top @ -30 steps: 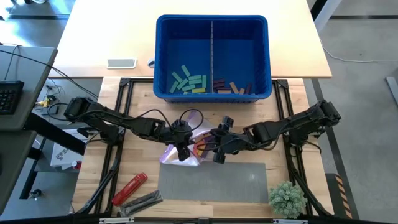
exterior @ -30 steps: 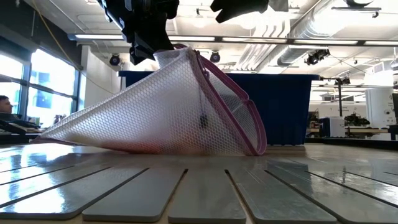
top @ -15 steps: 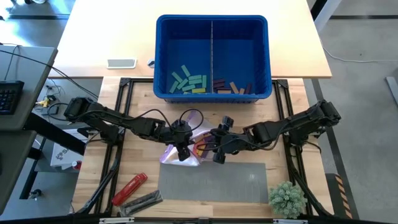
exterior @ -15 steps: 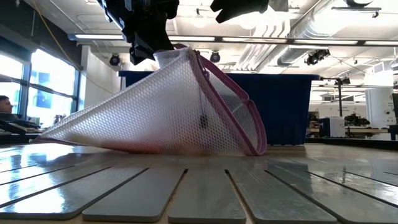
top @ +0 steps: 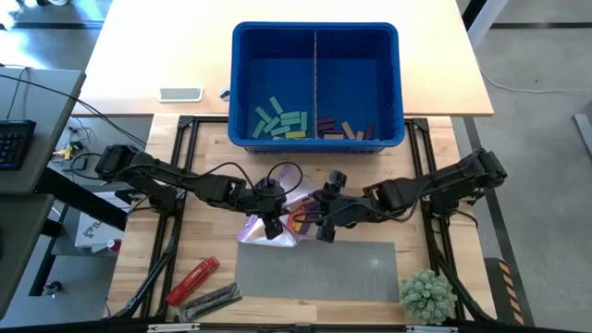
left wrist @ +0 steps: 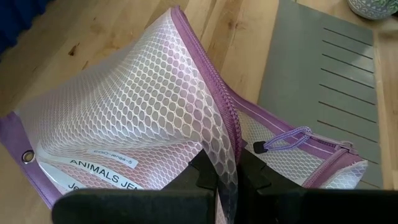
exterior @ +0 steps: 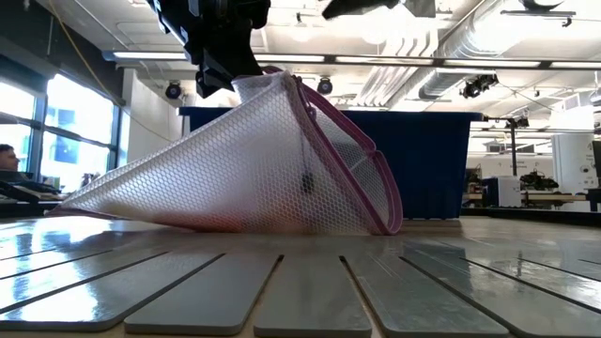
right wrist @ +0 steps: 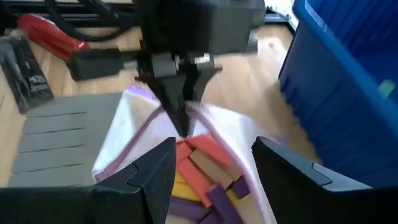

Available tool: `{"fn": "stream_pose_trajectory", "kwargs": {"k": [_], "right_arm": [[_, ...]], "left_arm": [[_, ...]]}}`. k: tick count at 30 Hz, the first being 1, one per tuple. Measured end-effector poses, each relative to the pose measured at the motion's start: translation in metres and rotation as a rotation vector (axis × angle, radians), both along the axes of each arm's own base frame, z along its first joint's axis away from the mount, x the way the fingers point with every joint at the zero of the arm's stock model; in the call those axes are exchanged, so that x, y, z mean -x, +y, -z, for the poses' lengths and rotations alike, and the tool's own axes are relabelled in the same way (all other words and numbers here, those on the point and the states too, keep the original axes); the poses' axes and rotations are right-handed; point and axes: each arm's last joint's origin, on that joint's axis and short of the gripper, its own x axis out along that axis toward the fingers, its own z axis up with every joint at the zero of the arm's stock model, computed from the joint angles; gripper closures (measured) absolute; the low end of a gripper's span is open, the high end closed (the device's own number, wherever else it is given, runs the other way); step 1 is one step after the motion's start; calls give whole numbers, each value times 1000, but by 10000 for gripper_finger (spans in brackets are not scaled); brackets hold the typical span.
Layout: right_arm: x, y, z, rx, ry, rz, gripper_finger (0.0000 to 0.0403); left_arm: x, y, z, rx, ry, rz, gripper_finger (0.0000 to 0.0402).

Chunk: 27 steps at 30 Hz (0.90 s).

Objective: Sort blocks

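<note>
Two dark, many-jointed robot arms, black cables looping along the left arm, matte black left claw [top: 270, 228], angular black right claw [top: 324, 227] with blunt fingers

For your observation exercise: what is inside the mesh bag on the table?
Through the bag's open mouth, red, tan, yellow and purple blocks show. The mesh hides whatever lies deeper, so no count is possible.

Left pincer [right wrist: 180, 118] holding up pouch [right wrist: 124, 146] edge

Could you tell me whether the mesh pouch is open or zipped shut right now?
Open: the left gripper lifts one edge of the mesh pouch, and blocks show inside.
</note>
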Motion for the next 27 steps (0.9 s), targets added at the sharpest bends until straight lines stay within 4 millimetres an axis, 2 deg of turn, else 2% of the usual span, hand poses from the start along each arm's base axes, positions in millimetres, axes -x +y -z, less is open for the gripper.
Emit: {"fn": "stream_pose_trajectory", "kwargs": {"k": [9,14,20,23,27], "right_arm": [[5,-3,-28,171,65,-52,202],[12,-13,-69,271,24,-42,202],[27,-55,-121,348,-74,26,202],[31,-79,-134,363,-87,50,202],[30,-113,-140,331,-104,67,202]], "left_arm": [[0,0,0,0,1,0,402],[0,0,0,0,0,-1,402],[0,0,0,0,0,-1,402],[0,0,0,0,0,0,402],[0,0,0,0,1,0,402]]}}
